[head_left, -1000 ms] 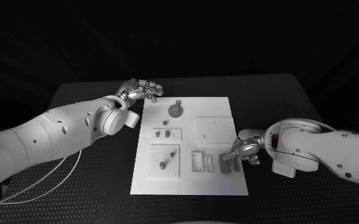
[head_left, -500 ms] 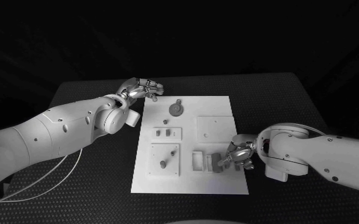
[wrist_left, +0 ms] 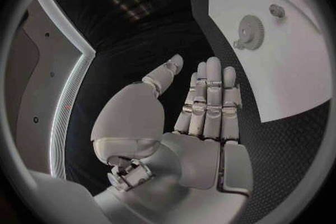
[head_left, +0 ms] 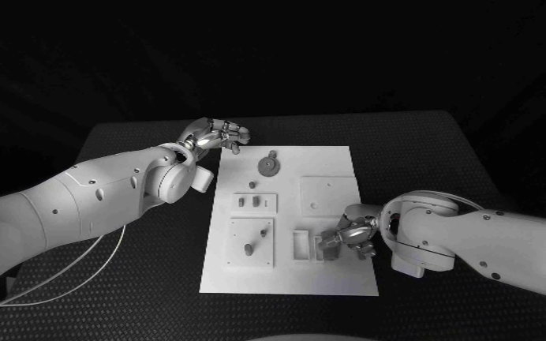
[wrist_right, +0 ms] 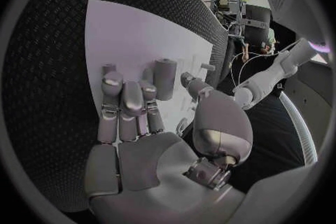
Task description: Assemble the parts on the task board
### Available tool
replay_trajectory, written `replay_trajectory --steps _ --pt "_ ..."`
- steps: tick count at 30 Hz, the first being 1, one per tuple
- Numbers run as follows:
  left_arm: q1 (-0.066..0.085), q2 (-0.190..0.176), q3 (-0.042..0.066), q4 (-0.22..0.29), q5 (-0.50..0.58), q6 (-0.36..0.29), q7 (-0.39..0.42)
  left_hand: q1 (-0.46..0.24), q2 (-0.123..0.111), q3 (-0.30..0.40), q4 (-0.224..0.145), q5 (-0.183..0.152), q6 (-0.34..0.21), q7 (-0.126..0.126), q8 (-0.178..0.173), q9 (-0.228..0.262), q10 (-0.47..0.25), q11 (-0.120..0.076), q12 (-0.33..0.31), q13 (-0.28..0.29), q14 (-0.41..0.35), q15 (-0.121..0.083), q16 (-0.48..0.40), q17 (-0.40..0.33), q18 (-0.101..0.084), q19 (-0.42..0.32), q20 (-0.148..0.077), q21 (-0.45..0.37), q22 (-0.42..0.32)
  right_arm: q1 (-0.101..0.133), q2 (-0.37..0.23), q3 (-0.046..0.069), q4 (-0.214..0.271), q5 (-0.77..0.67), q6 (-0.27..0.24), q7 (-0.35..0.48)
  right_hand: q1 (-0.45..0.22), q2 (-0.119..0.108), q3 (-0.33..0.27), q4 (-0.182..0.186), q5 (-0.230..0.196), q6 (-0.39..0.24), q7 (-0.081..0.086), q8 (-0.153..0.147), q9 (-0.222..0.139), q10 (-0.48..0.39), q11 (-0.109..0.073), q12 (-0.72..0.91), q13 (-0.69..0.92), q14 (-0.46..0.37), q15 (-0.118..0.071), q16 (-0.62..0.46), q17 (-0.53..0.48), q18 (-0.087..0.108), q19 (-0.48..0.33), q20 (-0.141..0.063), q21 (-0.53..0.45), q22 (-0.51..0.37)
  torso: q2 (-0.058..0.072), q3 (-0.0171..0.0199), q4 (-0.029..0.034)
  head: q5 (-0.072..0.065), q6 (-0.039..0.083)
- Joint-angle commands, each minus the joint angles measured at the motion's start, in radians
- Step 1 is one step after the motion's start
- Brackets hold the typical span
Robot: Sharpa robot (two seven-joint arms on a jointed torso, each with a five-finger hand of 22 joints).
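The right hand (head_left: 352, 234) grips a grey part (wrist_right: 165, 78) over the task board (head_left: 330, 278); no writing legible.

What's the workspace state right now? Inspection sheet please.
Surface: black textured table.
Job's things: white rectangular task board mid-table; grey round gear part lies near its far end; small grey parts in the middle.
Clutter: nothing seen.
Hands: left hand off the board's far left corner, holds nothing, fingers straight; right hand over the board's near right area, grasp unclear.
Cables: thin white cable under left arm.
Surroundings: dark.
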Motion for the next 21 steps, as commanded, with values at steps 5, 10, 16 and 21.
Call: replay_trajectory --steps 5,10,16,21 --pt "0.0 0.001 0.001 0.004 0.006 0.016 0.008 -0.014 0.0 -0.006 0.002 -0.002 -0.011 0.0 0.0 -0.001 -0.008 -0.001 -0.003 -0.001 0.003 0.005 -0.004 0.002 0.012 0.01 0.0 -0.005 0.001 -0.004 0.011 -0.002 -0.008 -0.007 -0.017 -0.015 0.003 0.018 -0.006 -0.006 0.002 -0.017 0.007 -0.006 0.0 -0.005 0.001 -0.006 0.003 -0.007 -0.001 -0.003 -0.001 0.03 -0.008 -0.004 0.007 0.009 -0.001 -0.0012 0.0004 0.0 0.0" --pt "0.0 0.0 0.001 0.003 0.006 0.015 0.007 -0.014 0.0 -0.006 0.002 -0.002 -0.011 0.0 0.0 -0.001 -0.008 -0.001 -0.003 -0.001 0.003 0.005 -0.004 0.002 0.012 0.01 0.0 -0.005 0.001 -0.004 0.012 -0.003 -0.014 -0.012 -0.031 -0.023 0.04 0.05 0.011 -0.028 0.002 -0.011 0.005 -0.004 0.003 -0.003 0.0 -0.005 0.005 -0.005 -0.001 0.002 0.001 0.03 -0.008 -0.006 0.01 0.01 0.0 0.0 -0.0003 0.001 0.0" --pt "0.0 0.0 0.001 0.004 0.006 0.014 0.007 -0.014 0.0 -0.006 0.002 -0.002 -0.011 0.0 0.0 -0.001 -0.008 -0.001 -0.003 -0.002 0.004 0.005 -0.004 0.003 0.012 0.01 -0.001 -0.005 0.002 -0.004 0.008 -0.003 -0.012 -0.008 -0.054 -0.021 0.117 0.106 0.091 -0.094 0.002 0.016 -0.001 0.004 0.008 0.006 -0.006 -0.006 0.005 0.006 -0.005 0.014 0.005 0.029 -0.009 -0.002 0.017 0.01 -0.001 -0.0005 -0.0007 0.002 0.002" --pt "0.001 -0.001 0.001 0.004 0.006 0.014 0.007 -0.013 0.001 -0.006 0.001 -0.002 -0.011 0.0 0.0 -0.001 -0.008 -0.001 -0.003 -0.002 0.004 0.005 -0.004 0.003 0.012 0.01 -0.001 -0.005 0.002 -0.003 -0.005 -0.003 0.002 0.022 -0.075 -0.021 0.105 0.119 0.136 -0.131 0.002 0.032 -0.004 0.004 0.009 0.015 -0.009 -0.009 0.004 0.012 -0.006 0.021 0.005 0.03 -0.007 0.008 0.025 0.009 0.0 0.0003 -0.0008 0.004 0.002"
